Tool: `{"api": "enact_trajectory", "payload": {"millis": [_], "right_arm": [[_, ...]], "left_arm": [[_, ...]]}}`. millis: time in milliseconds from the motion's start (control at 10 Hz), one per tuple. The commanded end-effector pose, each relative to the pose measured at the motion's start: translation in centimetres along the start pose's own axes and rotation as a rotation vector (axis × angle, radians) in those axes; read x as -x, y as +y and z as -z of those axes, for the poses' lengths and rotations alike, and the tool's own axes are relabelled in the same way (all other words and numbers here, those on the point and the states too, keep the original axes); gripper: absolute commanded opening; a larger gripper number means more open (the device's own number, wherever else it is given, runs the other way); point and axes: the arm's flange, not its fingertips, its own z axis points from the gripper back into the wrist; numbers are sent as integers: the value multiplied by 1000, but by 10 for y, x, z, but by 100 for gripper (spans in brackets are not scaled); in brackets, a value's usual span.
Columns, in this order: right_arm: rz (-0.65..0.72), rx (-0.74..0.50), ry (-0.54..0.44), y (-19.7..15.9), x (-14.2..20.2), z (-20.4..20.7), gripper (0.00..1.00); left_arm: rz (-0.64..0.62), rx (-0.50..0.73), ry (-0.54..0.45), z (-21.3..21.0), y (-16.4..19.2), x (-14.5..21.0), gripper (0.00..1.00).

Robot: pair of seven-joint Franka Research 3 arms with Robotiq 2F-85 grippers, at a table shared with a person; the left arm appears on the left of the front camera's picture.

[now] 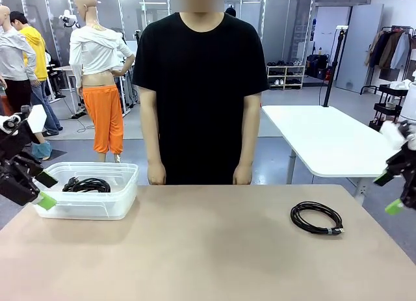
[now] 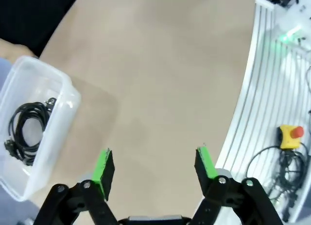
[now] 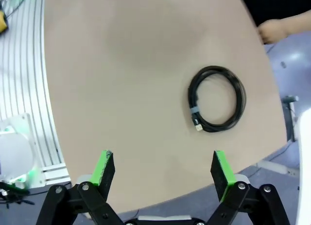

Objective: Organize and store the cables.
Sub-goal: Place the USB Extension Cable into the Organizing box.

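Note:
One coiled black cable (image 1: 316, 218) (image 3: 217, 98) lies flat on the tan table at the right, bound by a pale tie. A second coiled black cable (image 1: 86, 184) (image 2: 26, 130) rests inside the clear plastic bin (image 1: 123, 196) (image 2: 65, 106) at the far left. My left gripper (image 1: 43, 189) (image 2: 155, 169) hovers open and empty just left of the bin, above the table's edge. At the picture's right edge my right gripper (image 1: 389, 193) (image 3: 163, 169) hangs open and empty, to the right of the loose cable.
A person in a black shirt stands at the table's far side, hands (image 1: 156, 175) (image 1: 242, 175) down near the edge. A white table (image 1: 328, 137) stands behind on the right. Bare tabletop (image 1: 208, 242) stretches between bin and loose cable.

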Motion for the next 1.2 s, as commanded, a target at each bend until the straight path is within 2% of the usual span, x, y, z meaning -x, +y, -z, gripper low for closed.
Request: {"api": "enact_trajectory", "payload": {"millis": [0,100,200,300,700,800,900,1100], "right_arm": [[13,-30,68,8,0,35,100],[-5,-6,96,11,0,46,100],[9,61,55,13,-2,41,100],[-19,-35,45,8,1,40,100],[-26,-17,39,9,4,44,100],[-24,-36,135,5,-5,57,100],[-40,-59,178,-12,-15,74,100],[-57,-109,278,-48,-22,116,100]], "left_arm": [[92,-31,-22,6,6,0,85],[148,-24,-24,6,7,-3,85],[160,-45,-6,9,16,-6,85],[79,-14,-14,1,1,-5,85],[79,-14,-14,1,1,-5,85],[89,-18,-18,3,4,-5,85],[133,-62,-39,-7,3,-1,85],[129,-34,-38,7,-11,30,85]]}}
